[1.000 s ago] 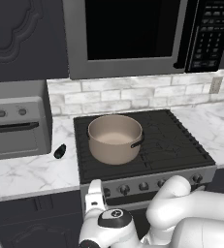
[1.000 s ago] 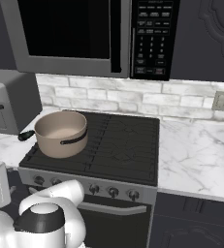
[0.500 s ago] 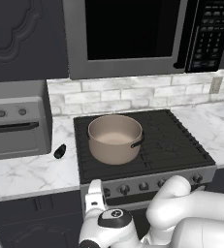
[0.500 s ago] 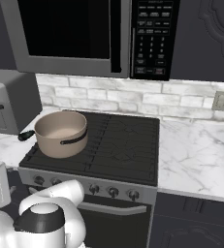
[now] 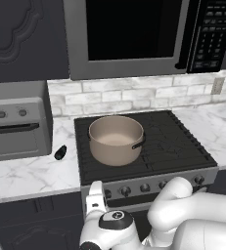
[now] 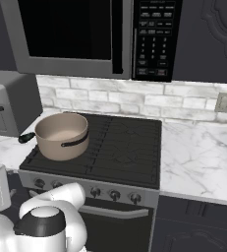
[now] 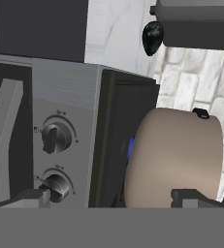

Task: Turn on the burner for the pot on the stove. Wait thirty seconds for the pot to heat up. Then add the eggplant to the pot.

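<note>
The tan pot [image 5: 115, 139] stands on the front-left burner of the black-topped stove [image 5: 169, 146], dark handle to the right. A small blue glow shows beneath the pot [image 7: 176, 160] in the rolled hand view. On the marble left of the stove lies the dark eggplant [image 5: 60, 152], also seen as eggplant [image 6: 26, 138] and eggplant [image 7: 152, 36]. My gripper [image 5: 95, 194] hangs low before the stove's left front corner, open and empty, close to the two leftmost knobs [image 7: 53, 137]. In the hand view, the gripper [image 7: 108, 198] has its tips wide apart.
A grey toaster oven [image 5: 16, 127] sits on the counter left of the eggplant. A dark microwave [image 5: 129, 34] hangs above the cooktop. The stove's bar handle [image 7: 4, 140] runs below the knob row [image 6: 114, 195]. Marble counter [image 6: 198, 157] extends to the right.
</note>
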Robot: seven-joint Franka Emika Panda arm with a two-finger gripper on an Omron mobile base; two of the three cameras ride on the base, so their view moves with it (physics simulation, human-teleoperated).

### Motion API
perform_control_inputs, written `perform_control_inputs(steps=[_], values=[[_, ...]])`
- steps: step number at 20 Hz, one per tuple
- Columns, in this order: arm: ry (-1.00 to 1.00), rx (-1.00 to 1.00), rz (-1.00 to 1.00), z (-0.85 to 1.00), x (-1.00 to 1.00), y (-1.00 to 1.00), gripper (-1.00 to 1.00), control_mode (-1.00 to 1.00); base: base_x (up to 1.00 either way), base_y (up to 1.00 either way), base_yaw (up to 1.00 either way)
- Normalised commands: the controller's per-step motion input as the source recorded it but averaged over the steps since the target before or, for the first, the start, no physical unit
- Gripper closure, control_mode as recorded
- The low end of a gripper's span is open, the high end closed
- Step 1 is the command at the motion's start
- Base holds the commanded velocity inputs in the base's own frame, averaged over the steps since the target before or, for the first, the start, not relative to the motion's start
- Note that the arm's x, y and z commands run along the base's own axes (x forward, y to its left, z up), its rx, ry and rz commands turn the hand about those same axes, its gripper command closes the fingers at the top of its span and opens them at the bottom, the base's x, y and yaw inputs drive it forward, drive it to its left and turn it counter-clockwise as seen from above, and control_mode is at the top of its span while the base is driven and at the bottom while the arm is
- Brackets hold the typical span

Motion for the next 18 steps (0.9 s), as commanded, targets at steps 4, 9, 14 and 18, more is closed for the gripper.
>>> perform_control_inputs(steps=[4, 9, 14, 18], values=[[0.0, 0.0, 0.0, 0.0, 0.0, 0.0, -1.0, -1.0, 0.0, 0.0, 0.0], [0.0, 0.0, 0.0, 0.0, 0.0, 0.0, -1.0, -1.0, 0.0, 0.0, 0.0], [0.0, 0.0, 0.0, 0.0, 0.0, 0.0, -1.0, -1.0, 0.0, 0.0, 0.0], [0.0, 0.0, 0.0, 0.0, 0.0, 0.0, -1.0, -1.0, 0.0, 0.0, 0.0]])
